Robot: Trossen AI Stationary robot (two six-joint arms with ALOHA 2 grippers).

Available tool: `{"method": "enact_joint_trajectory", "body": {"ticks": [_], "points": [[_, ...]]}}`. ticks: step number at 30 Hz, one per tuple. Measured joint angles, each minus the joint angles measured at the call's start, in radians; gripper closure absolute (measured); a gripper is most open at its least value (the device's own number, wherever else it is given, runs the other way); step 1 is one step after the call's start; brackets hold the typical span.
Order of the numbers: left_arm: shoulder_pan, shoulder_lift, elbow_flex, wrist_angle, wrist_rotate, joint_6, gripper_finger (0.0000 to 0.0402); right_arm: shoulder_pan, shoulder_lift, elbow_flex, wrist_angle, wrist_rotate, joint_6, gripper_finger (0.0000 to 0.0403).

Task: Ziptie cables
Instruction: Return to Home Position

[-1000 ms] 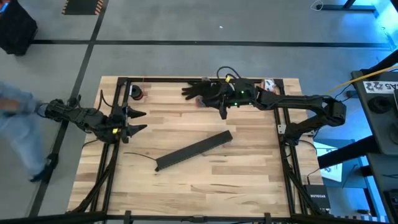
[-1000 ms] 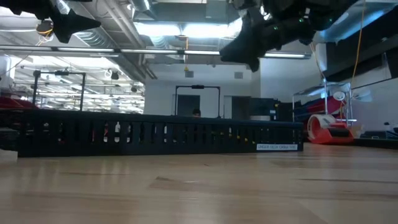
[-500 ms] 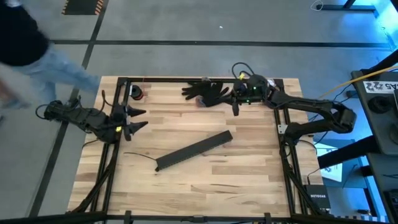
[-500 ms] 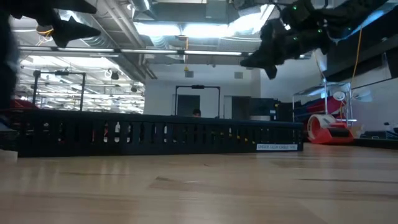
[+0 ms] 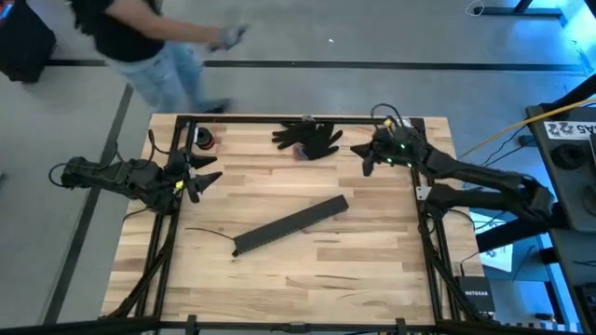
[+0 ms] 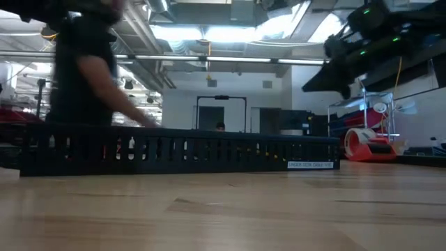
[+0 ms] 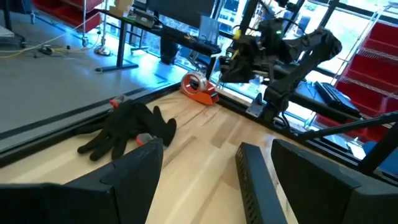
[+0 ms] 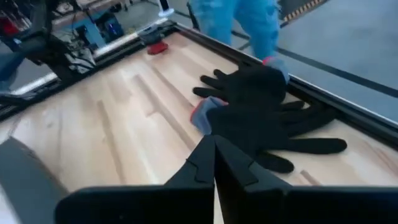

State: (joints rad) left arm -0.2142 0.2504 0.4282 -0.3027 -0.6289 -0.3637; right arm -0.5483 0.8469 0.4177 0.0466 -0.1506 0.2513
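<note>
Black cables show at the table's edges. A long black slotted channel point(image 5: 291, 224) lies slantwise on the middle of the wooden table, with a thin dark strip point(image 5: 209, 233) at its left end. My left gripper point(image 5: 203, 173) hovers open at the table's left edge, nothing between its fingers point(image 7: 134, 168). My right gripper point(image 5: 366, 166) hangs shut above the far right part of the table, to the right of a pair of black gloves point(image 5: 307, 138). Its fingers point(image 8: 214, 163) are pressed together on nothing.
The gloves point(image 8: 267, 112) lie by the far edge. A small red object point(image 5: 205, 140) sits at the far left, and a red tape dispenser point(image 7: 199, 87) at the far right corner. A person point(image 5: 140, 33) walks past the far left side. A black frame rims the table.
My right gripper has drawn back from over the gloves toward the table's right edge and sunk a little. My left gripper has swung slightly toward the far edge. A person has walked from the left side along the table's far edge.
</note>
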Motion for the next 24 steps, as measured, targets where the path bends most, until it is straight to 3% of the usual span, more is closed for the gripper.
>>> {"method": "enact_joint_trajectory", "body": {"ticks": [6, 10, 16, 24], "points": [[0.000, 0.000, 0.000, -0.004, 0.000, 0.034, 0.0107, 0.101, -0.233, -0.075, -0.108, 0.152, 0.037, 0.0402], [0.000, 0.000, 0.000, -0.011, 0.000, 0.050, 0.0107, 0.158, -0.325, -0.137, -0.111, 0.157, 0.041, 0.0402], [0.000, 0.000, 0.000, -0.037, 0.000, 0.042, 0.0107, 0.182, -0.344, -0.193, -0.198, 0.143, 0.061, 0.0402], [0.000, 0.000, 0.000, -0.039, 0.000, 0.076, 0.0107, 0.182, -0.371, -0.193, -0.181, 0.174, 0.028, 0.0402]]}}
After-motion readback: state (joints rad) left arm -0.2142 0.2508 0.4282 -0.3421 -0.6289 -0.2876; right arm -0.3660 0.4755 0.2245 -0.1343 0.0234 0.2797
